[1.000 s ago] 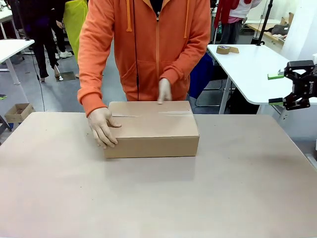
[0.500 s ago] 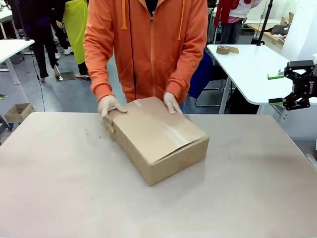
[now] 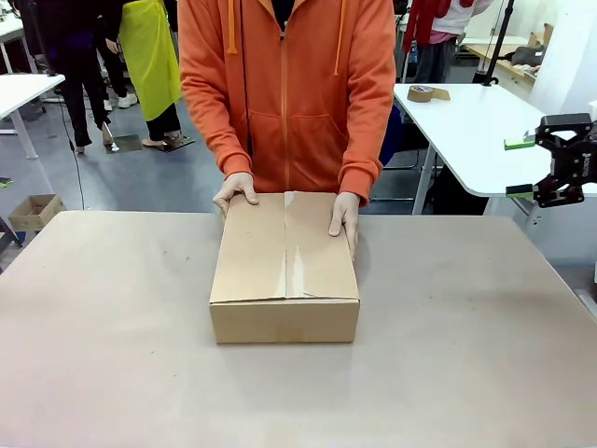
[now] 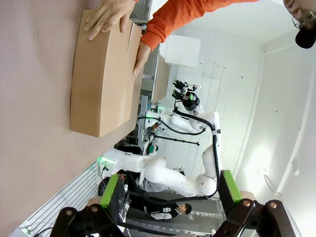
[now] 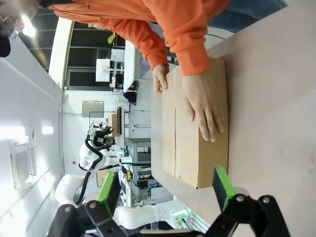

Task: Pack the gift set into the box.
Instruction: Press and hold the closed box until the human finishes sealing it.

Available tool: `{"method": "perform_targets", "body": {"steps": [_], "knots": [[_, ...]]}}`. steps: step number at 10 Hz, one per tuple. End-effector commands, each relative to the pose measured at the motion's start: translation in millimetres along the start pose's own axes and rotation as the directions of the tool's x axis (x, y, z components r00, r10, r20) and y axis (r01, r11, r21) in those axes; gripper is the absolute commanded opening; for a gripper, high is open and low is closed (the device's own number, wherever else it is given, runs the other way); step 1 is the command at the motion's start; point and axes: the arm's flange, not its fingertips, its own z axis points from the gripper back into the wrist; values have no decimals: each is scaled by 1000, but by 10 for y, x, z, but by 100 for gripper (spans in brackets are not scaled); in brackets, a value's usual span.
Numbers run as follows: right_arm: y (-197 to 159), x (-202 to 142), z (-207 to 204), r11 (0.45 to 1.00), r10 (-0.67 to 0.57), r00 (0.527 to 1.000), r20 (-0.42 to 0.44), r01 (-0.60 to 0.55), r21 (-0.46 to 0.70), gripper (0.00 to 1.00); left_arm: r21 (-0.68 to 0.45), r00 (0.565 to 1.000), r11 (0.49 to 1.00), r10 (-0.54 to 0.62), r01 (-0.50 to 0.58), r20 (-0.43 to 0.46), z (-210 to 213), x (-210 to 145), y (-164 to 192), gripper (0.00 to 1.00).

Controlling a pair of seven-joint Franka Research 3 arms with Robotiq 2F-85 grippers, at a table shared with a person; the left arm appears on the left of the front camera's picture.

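Two flaps close the box, hiding its contents.

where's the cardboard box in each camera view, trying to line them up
Front view: the box sits closed at mid-table, just in front of the person.
Left wrist view: the box is at upper left, flat on the table.
Right wrist view: the box is right of centre, its seam running up the picture.
Shared landmark: the person's hands resting on the box, with orange sleeves behind them.
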Motion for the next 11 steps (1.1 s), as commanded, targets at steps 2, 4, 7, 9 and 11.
{"method": "perform_targets", "body": {"steps": [2, 4, 7, 9, 11], "knots": [[0, 0, 0, 1000, 0, 1000, 0, 0, 0, 100, 0, 1000, 1000, 0, 0, 0, 0, 0, 0, 100], [293, -9, -833, 986, 163, 964, -210, -166, 7, 100, -95, 969, 970, -231, 223, -87, -802, 159, -244, 100], [412, -401, -2179, 921, 364, 799, -478, -386, 55, 100, -119, 883, 971, -237, 207, -406, -1990, -60, -35, 100], [561, -619, -2110, 957, 275, 843, -463, -286, 47, 100, -114, 904, 965, -262, 237, -339, -2007, -65, -240, 100], [561, -619, -2110, 957, 275, 843, -463, -286, 47, 100, -114, 904, 965, -262, 237, -339, -2007, -65, -240, 100]]}}
